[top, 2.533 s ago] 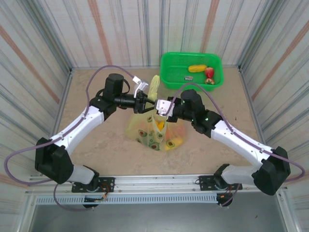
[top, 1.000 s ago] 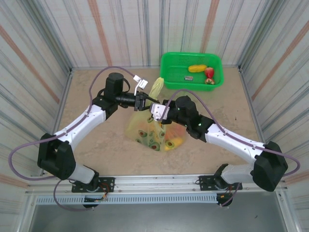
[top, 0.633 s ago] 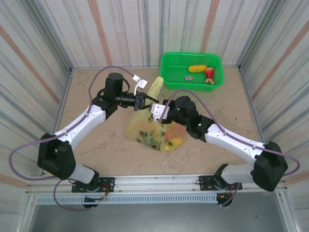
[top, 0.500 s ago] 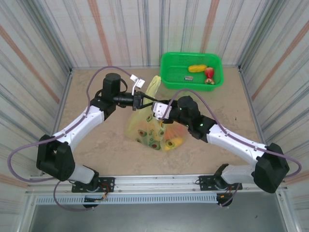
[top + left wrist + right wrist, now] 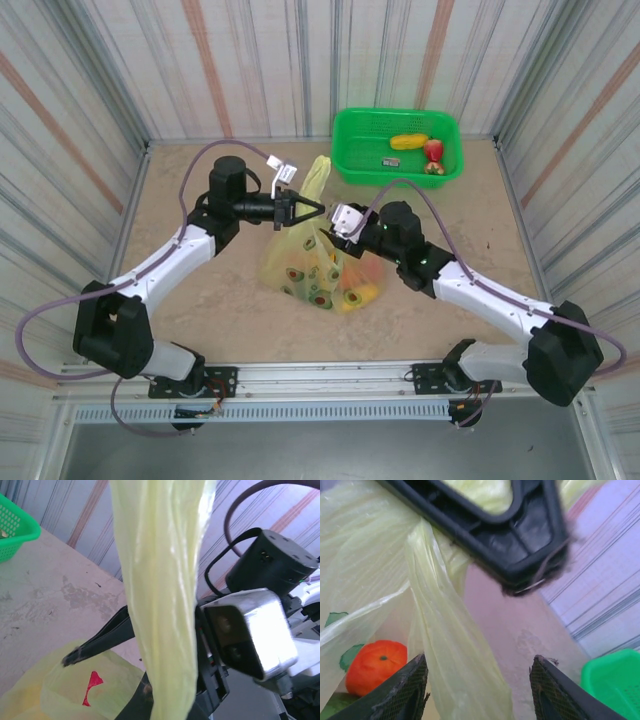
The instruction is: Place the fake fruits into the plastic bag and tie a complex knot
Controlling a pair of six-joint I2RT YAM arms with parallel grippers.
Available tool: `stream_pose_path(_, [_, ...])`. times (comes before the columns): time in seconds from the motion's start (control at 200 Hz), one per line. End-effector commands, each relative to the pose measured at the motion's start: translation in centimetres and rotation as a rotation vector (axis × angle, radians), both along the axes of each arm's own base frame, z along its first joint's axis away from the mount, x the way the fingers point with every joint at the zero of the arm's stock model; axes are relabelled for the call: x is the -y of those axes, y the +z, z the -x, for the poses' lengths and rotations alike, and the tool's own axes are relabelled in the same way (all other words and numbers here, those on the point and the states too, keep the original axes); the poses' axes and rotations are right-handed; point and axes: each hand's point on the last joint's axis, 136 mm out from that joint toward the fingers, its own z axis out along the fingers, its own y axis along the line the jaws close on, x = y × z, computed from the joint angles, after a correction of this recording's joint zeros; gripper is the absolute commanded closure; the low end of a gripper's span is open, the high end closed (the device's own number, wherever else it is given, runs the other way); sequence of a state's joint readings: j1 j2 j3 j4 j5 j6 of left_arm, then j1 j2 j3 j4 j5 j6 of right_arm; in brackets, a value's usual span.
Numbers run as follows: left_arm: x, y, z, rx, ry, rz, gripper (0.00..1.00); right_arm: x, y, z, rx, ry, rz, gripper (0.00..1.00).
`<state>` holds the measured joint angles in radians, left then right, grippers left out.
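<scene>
Sprung apart, my right fingers (image 5: pixel 400 690) straddle the upright handle strip (image 5: pixel 455 670) of the plastic bag (image 5: pixel 310 270) at mid-bench, while my left fingers (image 5: pixel 520 535) are shut empty above.

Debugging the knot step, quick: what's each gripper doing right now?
Left gripper: shut, empty.
Right gripper: open, bag plastic hanging between its fingers, ungripped.
</scene>
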<state>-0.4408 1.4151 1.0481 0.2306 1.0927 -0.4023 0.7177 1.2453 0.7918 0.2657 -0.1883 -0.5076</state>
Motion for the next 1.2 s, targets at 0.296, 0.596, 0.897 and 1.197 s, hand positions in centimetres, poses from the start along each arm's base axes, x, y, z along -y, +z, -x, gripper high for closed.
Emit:
stream_pose_path(0.296, [-0.2, 1.0, 1.2, 0.060, -0.008, -0.019, 0.63, 1.0, 2.0, 0.0, -0.007, 0.015, -0.023, 1.00])
stream_pose_path(0.596, [0.2, 1.2, 1.7, 0.060, -0.013, -0.031, 0.35, 1.8, 2.9, 0.5, 0.019, 0.025, 0.080, 1.00])
stream_pose_path(0.897, [-0.2, 1.7, 1.4, 0.114, 0.033, -0.028, 0.39, 1.2, 3.9, 1.4, -0.023, 0.055, 0.006, 1.00])
stream_pose_path(1.197, [-0.3, 2.3, 1.8, 0.134, 0.029, -0.002, 0.86, 0.5, 3.9, 2.1, -0.063, 0.103, -0.053, 0.99])
